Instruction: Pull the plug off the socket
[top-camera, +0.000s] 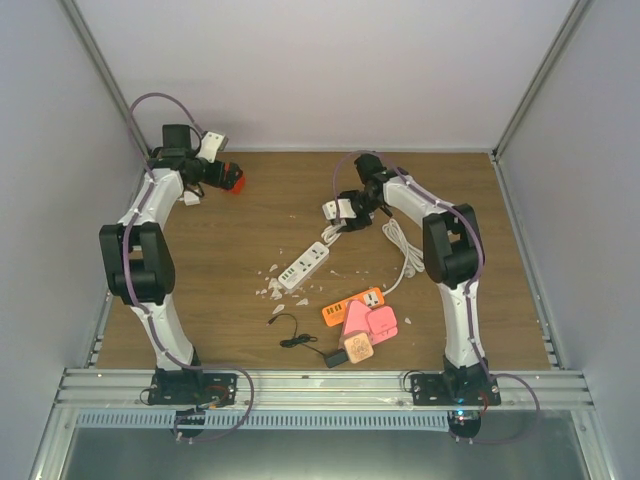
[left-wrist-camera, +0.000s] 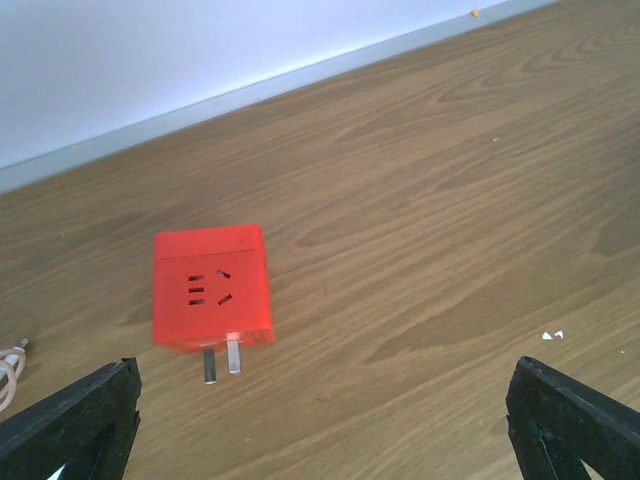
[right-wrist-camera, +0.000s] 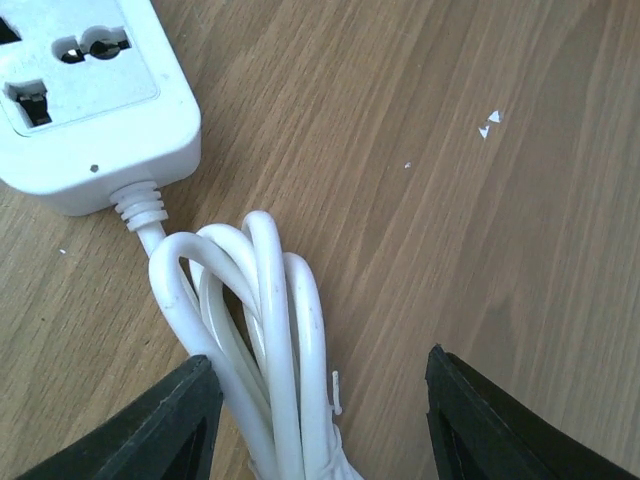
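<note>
The red cube plug (left-wrist-camera: 212, 288) lies flat on the wooden table with its two metal prongs bare, joined to no socket; from above, the plug (top-camera: 234, 180) sits at the far left. My left gripper (left-wrist-camera: 330, 410) hovers just before it, open and holding nothing. The white socket block (right-wrist-camera: 90, 90) rests near the table's middle (top-camera: 333, 209). My right gripper (right-wrist-camera: 320, 395) straddles the bundled white cable (right-wrist-camera: 270, 330) that leaves the socket. Its jaws stand apart: the left finger is close against the bundle and the right finger is well clear of it.
A long white power strip (top-camera: 304, 265) lies mid-table, with white scraps (top-camera: 270, 290) beside it. Nearer the front are an orange strip (top-camera: 352, 305), pink pieces (top-camera: 370, 322) and a black adapter with its cord (top-camera: 300, 338). Grey walls enclose three sides.
</note>
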